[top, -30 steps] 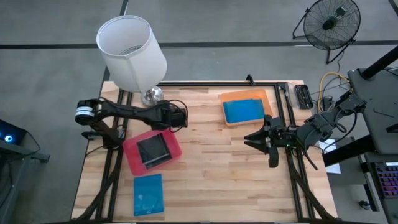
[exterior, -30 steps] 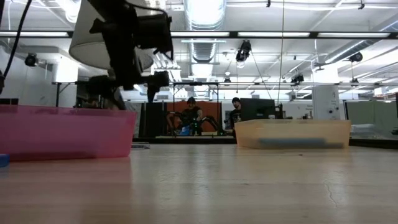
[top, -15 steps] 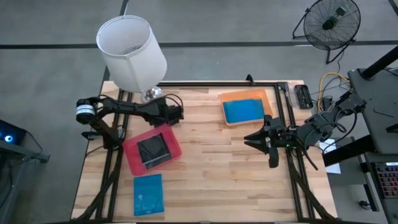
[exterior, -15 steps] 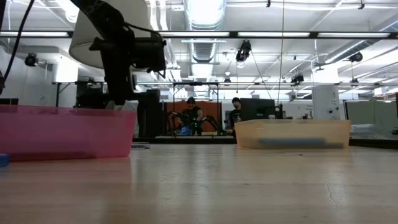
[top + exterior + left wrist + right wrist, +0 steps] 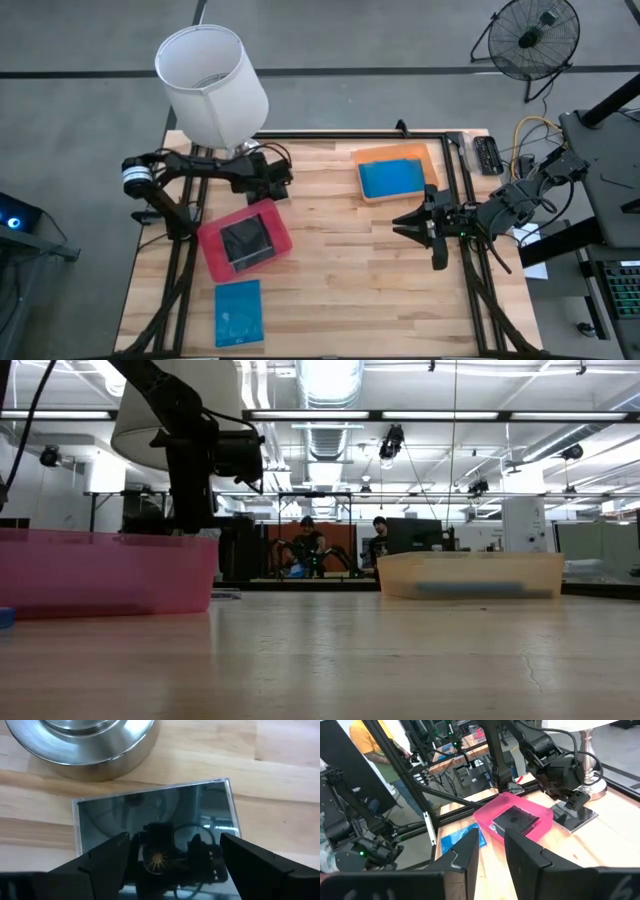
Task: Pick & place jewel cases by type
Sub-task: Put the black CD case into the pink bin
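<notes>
The left gripper [image 5: 275, 178] hangs near the back left of the table [image 5: 340, 270], just beside the lamp [image 5: 212, 82], with its jaws spread wide and nothing between them. Directly below it, in its wrist view, a dark jewel case [image 5: 155, 827] lies flat on the wood next to the lamp's shiny metal base [image 5: 82, 742]; the fingers [image 5: 102, 862] stand on either side above the case and do not touch it. Another dark case [image 5: 246, 240] lies inside the pink tray [image 5: 212, 255], which sits just in front of that gripper. A blue case [image 5: 238, 312] lies flat on the table by the front left edge, apart from the pink tray. A further blue case [image 5: 391, 178] rests in the orange tray [image 5: 398, 155] at the back right. The right gripper [image 5: 428, 226] waits over the right side of the table, just in front of the orange tray, its fingers [image 5: 520, 852] nearly together with only a narrow gap and nothing held between them. People show in the room beyond the table.
</notes>
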Robot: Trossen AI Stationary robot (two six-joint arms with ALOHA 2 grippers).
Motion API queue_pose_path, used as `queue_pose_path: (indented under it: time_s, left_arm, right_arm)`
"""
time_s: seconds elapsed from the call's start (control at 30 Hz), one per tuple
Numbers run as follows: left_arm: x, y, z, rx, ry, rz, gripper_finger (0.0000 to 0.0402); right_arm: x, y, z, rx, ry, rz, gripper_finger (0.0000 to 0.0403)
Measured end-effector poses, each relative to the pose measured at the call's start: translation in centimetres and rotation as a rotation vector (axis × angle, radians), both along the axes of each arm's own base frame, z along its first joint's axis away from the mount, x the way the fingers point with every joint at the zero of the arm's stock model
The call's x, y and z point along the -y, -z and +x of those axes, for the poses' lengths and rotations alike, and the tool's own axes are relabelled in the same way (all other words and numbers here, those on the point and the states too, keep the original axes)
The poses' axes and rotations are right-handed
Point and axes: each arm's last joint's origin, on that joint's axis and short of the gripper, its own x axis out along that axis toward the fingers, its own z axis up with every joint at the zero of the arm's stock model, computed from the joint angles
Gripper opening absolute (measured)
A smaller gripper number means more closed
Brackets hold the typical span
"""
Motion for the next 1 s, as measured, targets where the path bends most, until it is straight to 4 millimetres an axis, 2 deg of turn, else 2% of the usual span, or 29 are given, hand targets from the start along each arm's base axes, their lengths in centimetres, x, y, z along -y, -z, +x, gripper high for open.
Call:
queue_pose_path:
  time_s: [0.23, 0.33, 0.5, 0.67, 0.83, 1.0]
  left_arm:
    - [-0.5, 0.9, 0.5, -0.003, 0.016, -0.024, 0.0293]
    - [-0.7, 2.2, 0.8, -0.024, 0.03, -0.072, 0.0293]
    - [-1.1, 2.7, 2.5, -0.028, 0.07, -0.068, 0.0293]
    - [-1.7, 2.1, 4.9, -0.016, 0.149, -0.059, 0.0293]
    - [-2.2, 1.1, 8.2, 0.021, 0.229, -0.042, 0.0293]
    - [-1.3, 1.5, 12.0, 0.039, 0.305, -0.063, 0.0293]
  right_arm:
    - [0.0, 0.0, 0.0, -0.001, -0.002, -0.014, 0.008]
    - [0.0, 0.1, 0.0, -0.001, -0.003, -0.014, 0.0082]
    - [0.0, 0.1, 0.0, -0.002, -0.003, -0.014, 0.0091]
    - [0.0, 0.1, 0.0, -0.002, -0.003, -0.015, 0.0092]
    - [0.0, 0.1, 0.0, -0.002, -0.003, -0.015, 0.0084]
    - [0.0, 0.1, 0.0, -0.002, -0.003, -0.015, 0.0078]
